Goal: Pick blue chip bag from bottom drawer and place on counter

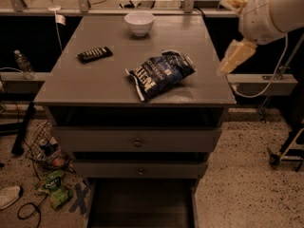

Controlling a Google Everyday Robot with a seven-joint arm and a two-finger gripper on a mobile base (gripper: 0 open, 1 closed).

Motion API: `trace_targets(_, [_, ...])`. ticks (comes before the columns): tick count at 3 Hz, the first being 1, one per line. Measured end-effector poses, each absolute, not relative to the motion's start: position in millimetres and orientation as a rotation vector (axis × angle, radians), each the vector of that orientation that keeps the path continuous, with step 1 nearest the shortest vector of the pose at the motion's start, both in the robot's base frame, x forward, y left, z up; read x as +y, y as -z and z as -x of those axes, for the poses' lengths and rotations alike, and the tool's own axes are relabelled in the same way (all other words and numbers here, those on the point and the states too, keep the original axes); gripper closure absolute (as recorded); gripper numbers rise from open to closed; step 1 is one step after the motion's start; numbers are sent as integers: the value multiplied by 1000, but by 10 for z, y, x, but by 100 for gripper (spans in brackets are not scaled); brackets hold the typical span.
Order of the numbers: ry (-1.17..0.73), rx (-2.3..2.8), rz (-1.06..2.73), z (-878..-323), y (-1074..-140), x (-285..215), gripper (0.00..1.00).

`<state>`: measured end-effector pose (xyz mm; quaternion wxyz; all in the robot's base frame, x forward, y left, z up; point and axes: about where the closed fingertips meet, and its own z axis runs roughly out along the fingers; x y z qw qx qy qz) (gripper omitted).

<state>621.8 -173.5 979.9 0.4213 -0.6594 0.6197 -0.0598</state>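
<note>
The blue chip bag (160, 73) lies flat on the counter (109, 82), right of its middle, with nothing touching it. My gripper (231, 60) hangs at the end of the white arm, off the counter's right edge and apart from the bag. It holds nothing. The bottom drawer (141, 205) is pulled out below the two knobbed drawers, dark inside, with nothing showing in it.
A white bowl (139, 23) stands at the counter's back edge. A black remote-like bar (95, 54) lies at the left. Green snack bags (54, 188), a wire basket (45, 146) and cables litter the floor at the left. A water bottle (22, 63) stands far left.
</note>
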Motion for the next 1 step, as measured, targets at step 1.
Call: trace_targets(1, [152,1557,1648,-6210,-9796,-1766,0])
